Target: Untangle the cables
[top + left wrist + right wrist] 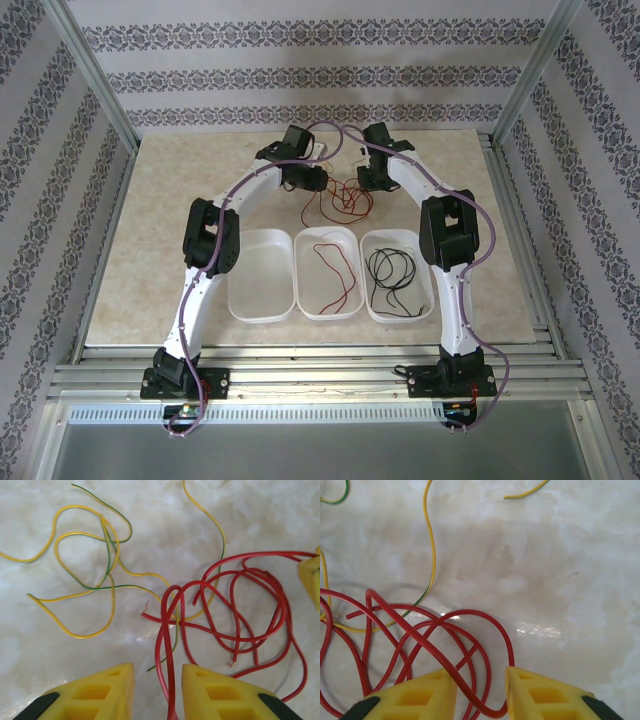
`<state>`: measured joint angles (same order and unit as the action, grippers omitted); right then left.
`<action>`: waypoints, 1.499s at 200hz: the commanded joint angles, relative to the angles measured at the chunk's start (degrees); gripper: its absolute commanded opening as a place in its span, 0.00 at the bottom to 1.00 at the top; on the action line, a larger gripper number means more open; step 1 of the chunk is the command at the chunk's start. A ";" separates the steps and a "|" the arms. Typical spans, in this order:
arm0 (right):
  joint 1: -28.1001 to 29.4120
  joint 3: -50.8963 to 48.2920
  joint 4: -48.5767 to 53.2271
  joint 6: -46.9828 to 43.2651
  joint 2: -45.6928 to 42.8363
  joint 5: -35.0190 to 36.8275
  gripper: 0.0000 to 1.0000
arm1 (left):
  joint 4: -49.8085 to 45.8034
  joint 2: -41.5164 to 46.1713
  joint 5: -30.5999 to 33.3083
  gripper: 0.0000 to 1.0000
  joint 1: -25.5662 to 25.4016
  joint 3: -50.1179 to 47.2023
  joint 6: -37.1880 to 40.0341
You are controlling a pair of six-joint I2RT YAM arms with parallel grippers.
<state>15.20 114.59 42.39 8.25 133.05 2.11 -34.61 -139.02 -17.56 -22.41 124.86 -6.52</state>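
**Where the Cables Lay: Table Contents, Near to Far**

As the arm bases stood bolted at the near edge, entries ran outward from there.

1. Trays, white, three, side by side just beyond the bases. Left tray point(260, 282). Middle tray point(312, 296): held one loose red cable point(330, 268). Right tray point(385, 237): held one black cable point(390, 272), lying in several loops.

2. Table point(160, 200), pale marbled surface, bearing all items listed.

3. Left gripper point(157, 675), low over the table past the trays. Yellow fingers stood apart, clamping nothing. A single red strand ran up through the gap, far thinner than the opening.

4. Right gripper point(481, 672), facing the left one across the tangle. Fingers likewise released and spread. Two or three red loops crossed the gap between them. One of its yellow fingertips point(312, 580) showed at the right edge of the left wrist view, with a red strand reaching it.

5. Red tangle point(240, 610), flat on the table between the two grippers. Many overlapping loops, two cut ends visible.

6. Yellow-and-green wire point(85, 580), thin, in open loops just beside the red tangle. One run crossed into the red loops.

7. Patterned wall point(300, 75), striped, at the far side.
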 commanded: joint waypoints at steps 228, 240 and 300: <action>4.75 0.38 3.93 -2.86 -17.48 7.45 0.00 | -3.97 -3.67 0.04 0.02 0.47 3.02 0.71; 4.84 0.33 4.02 -2.71 -18.70 7.90 0.00 | -3.89 -3.64 -0.02 0.01 0.53 2.94 0.64; 5.73 -0.04 3.77 -1.55 -25.15 11.28 0.00 | -3.96 -3.62 0.15 0.00 0.49 2.66 0.37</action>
<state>20.16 114.21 45.60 5.10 112.12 10.41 -38.98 -143.41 -16.91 -22.37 128.11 -5.26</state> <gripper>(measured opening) 0.064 0.056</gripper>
